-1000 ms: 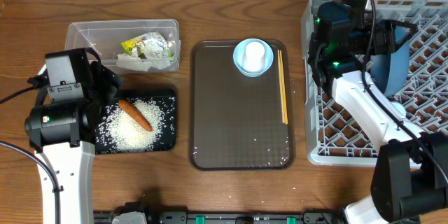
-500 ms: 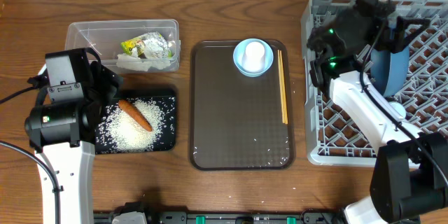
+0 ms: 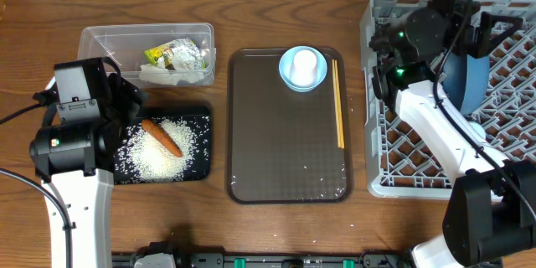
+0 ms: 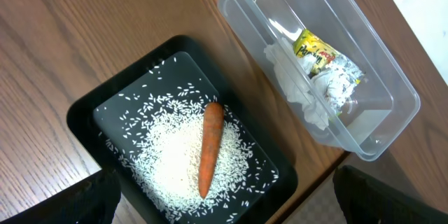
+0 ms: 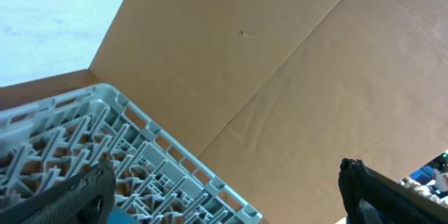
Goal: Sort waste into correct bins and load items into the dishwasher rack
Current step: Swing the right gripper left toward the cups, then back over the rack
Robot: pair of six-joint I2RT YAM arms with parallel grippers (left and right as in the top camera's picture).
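Observation:
The grey rack (image 3: 394, 167) stands at the right with the large blue bowl (image 3: 469, 79) on edge in it. My right gripper (image 5: 224, 199) is open and empty, tilted up over the rack's far side (image 5: 140, 161). My left gripper (image 4: 224, 199) is open and empty above the black tray (image 4: 91, 119), which holds rice (image 4: 168, 161) and the carrot (image 4: 208, 147). The clear tub (image 4: 245, 0) holds the wrapper (image 4: 318, 49) and tissue (image 4: 294, 91). The white cup (image 3: 303, 65) sits in the small light-blue bowl (image 3: 286, 74) beside the chopsticks (image 3: 338, 105). The light-blue cup is partly in view in the rack.
The brown serving tray (image 3: 285, 159) lies in the middle of the wooden table, with a few stray rice grains near its front edge. A brown cardboard wall (image 5: 315, 77) rises behind the rack. The right arm (image 3: 435, 130) reaches across the rack's left side.
My right gripper has lifted and tilted back toward the far wall, away from the blue bowl in the rack. The left arm has not moved.

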